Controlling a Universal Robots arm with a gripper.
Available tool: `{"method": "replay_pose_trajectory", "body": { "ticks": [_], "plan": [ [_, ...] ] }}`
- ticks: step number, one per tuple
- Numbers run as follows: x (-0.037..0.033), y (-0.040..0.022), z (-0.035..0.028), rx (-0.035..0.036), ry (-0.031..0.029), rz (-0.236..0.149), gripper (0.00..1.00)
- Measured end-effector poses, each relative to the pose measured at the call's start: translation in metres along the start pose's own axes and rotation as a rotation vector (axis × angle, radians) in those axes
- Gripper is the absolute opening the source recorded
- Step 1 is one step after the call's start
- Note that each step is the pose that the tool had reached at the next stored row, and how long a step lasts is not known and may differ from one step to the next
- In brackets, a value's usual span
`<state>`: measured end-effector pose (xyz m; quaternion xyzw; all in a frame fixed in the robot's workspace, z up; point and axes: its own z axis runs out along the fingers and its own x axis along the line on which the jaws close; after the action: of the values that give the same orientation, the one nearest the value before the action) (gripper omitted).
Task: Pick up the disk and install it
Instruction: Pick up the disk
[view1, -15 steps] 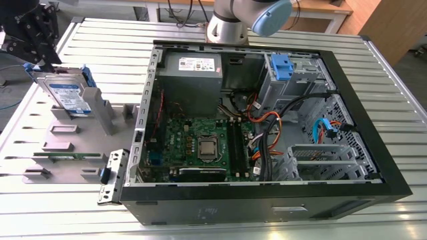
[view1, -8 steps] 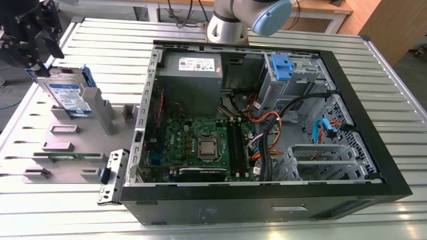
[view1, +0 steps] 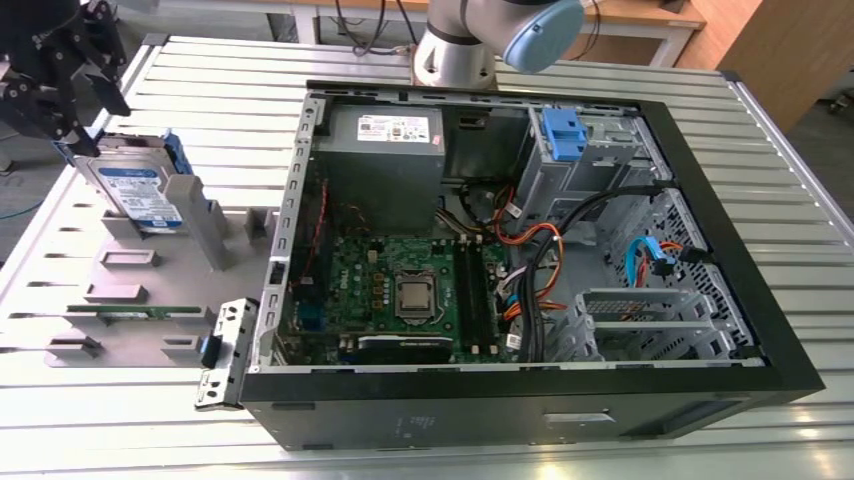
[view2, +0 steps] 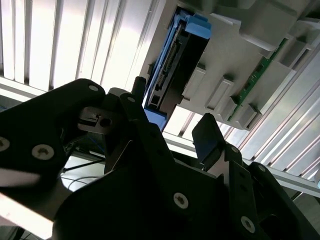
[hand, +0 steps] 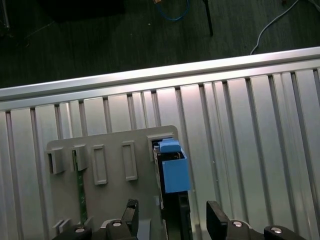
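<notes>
Fingers (hand: 131, 211) spread apart, gripper (hand: 173, 215) just above the disk (hand: 174, 172); seemingly not touching, disk upright in gray holder (hand: 112, 141)

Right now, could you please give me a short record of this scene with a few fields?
gripper: open, fingers apart at the disk's end, not clamped on it
disk: standing on edge in the gray holder, not yet lifted
green strip: also in the holder
computer case: open, lying on the slatted table, on the exterior view's right of the holder
</notes>
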<state>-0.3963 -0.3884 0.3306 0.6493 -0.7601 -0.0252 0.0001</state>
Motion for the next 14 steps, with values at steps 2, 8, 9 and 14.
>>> {"method": "replay_pose_trajectory", "body": {
  "ticks": [2,8,9,14],
  "plan": [
    [0.0001,-0.0001,0.0037,0.0002,-0.0001,0.0,0.64],
    [0.0005,-0.0004,0.0138,-0.0001,0.0005,-0.013,0.64],
    [0.0005,-0.0004,0.015,-0.0003,0.0007,-0.023,0.64],
    [0.0006,-0.0006,0.0191,-0.0025,0.0032,-0.085,0.64]
  ]
}}
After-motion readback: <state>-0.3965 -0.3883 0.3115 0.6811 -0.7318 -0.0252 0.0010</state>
